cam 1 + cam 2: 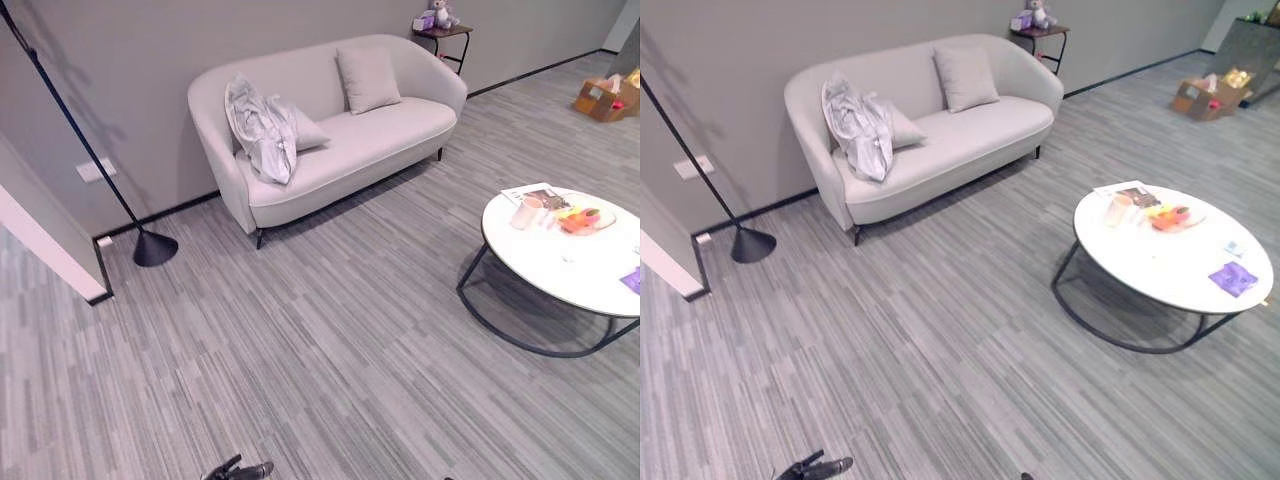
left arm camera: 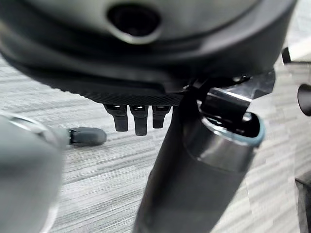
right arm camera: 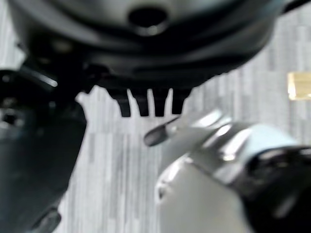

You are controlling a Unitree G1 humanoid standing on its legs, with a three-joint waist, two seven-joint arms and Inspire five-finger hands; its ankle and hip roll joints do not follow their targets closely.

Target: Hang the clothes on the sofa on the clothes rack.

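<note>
clothes [image 1: 262,130]: pale grey garment, draped over the sofa's backrest and spilling onto the seat at its left end; long axis runs down from backrest top to seat edge
sofa [image 1: 370,135]: against the back wall, ahead and a bit left of view centre, well apart from both hands
rack [image 1: 90,150]: thin black pole on a cone base, leaning, by the wall left of the sofa; judged to be the clothes rack
left hand [image 1: 240,469]: low at the bottom edge of the head view, dark fingers loose and straight, holding nothing; wrist view shows short fingertips [image 2: 138,119] over bare floor
right hand [image 3: 146,104]: fingertips hang straight over the floor, nothing held
key relation: clothes lie far ahead and slightly left of both hands; left hand is on the nearer side
next move (judgement): walk up to the sofa's left end before any reach; rack is just left of it
surface [image 1: 1180,260]: round white table to the right, keep clear
</note>
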